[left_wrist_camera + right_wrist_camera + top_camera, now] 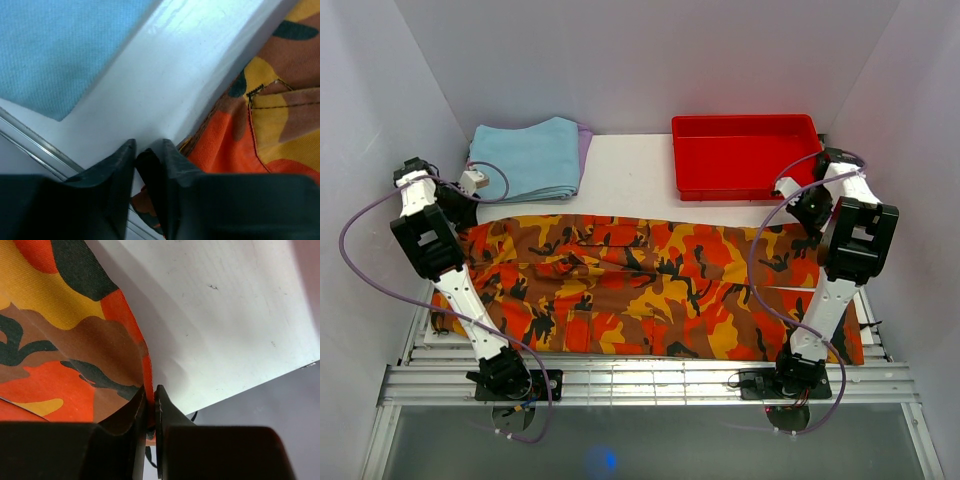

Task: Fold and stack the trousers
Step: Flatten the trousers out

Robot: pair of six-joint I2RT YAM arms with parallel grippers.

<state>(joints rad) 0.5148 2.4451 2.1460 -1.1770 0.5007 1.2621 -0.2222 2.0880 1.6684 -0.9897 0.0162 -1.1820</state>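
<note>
The trousers, in orange, red, yellow and black camouflage, lie spread flat across the white table, their near edge hanging over the front rail. My left gripper is at their far left corner. In the left wrist view it is closing, with a dark fold of the trousers between its jaws. My right gripper is at the far right corner. In the right wrist view it is shut on the orange edge of the trousers.
A folded light blue cloth lies at the back left, also in the left wrist view. A red plastic tray stands at the back right. White walls close in the sides and back. Metal rails run along the front edge.
</note>
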